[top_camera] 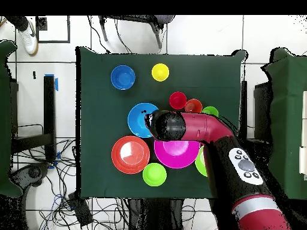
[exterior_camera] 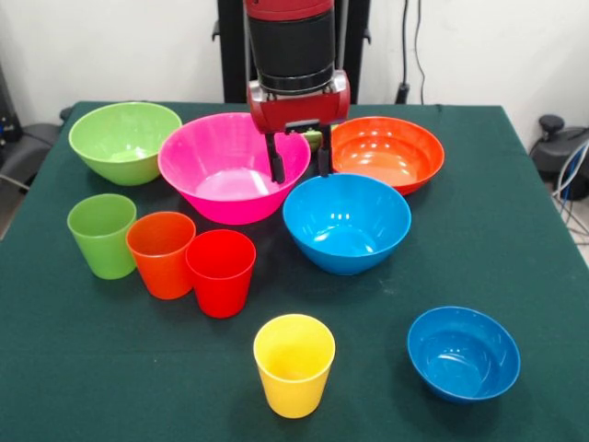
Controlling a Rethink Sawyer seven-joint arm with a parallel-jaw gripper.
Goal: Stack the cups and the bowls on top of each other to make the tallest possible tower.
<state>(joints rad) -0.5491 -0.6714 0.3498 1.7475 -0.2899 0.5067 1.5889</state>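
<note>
While nothing is yet stacked and every cup and bowl sits apart on the surface (exterior_camera: 515, 230), the gripper (exterior_camera: 299, 164) is held with jaws spread and empty between the big pink bowl (exterior_camera: 230, 170) and the big blue bowl (exterior_camera: 347, 223), so a first grasp is judged to be called for next

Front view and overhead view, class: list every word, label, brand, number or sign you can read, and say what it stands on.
None can be read in either view.
The cups and bowls, such as the yellow cup and big pink bowl, are plain.
The arm's grey panel carries round buttons; any marks on them are too small to read.
The pincer shows no lettering.
</note>
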